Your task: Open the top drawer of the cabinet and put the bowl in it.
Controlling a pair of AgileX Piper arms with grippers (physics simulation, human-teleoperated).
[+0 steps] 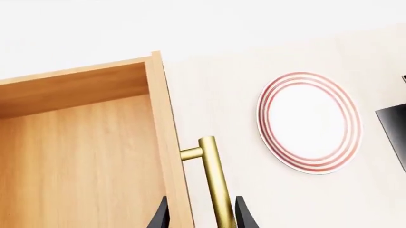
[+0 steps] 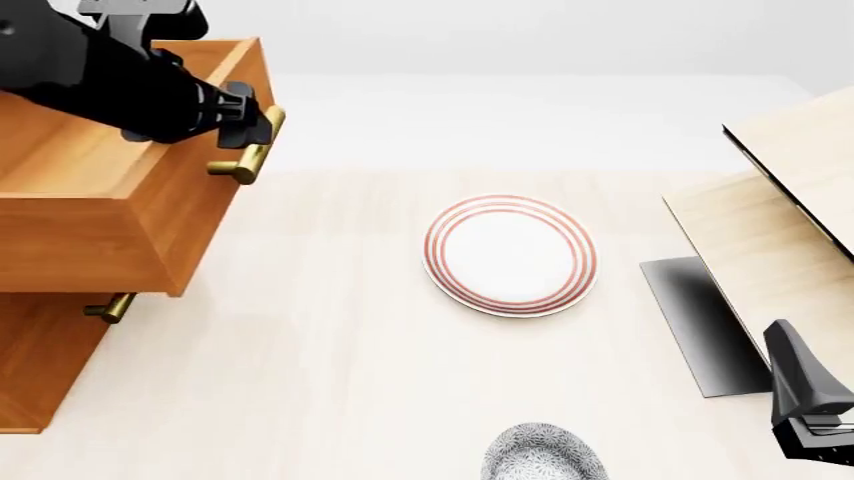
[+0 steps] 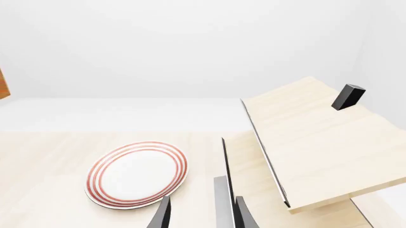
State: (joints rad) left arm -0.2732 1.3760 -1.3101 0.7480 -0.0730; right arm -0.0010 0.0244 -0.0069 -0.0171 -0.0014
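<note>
Front view shows the top drawer (image 2: 100,215) already pulled well out of the cabinet (image 2: 40,360), its deep box jutting over the lower drawer's handle (image 2: 107,307). That half of the job looks done; the bowl (image 2: 541,455) is not yet moved and sits on the tabletop (image 2: 307,380) at the near edge of the picture, well apart from the drawer, with the red-ringed plate (image 2: 507,255) beyond it.

Left claw (image 1: 199,216) is at the drawer's brass bar (image 1: 212,180), one finger on each side; whether it pinches the bar I cannot tell. Its arm reaches across the open drawer from above.

Right claw (image 3: 201,213) hangs spread and empty, low at the right near the pale wood unit (image 2: 787,200), not yet over the bowl.
</note>
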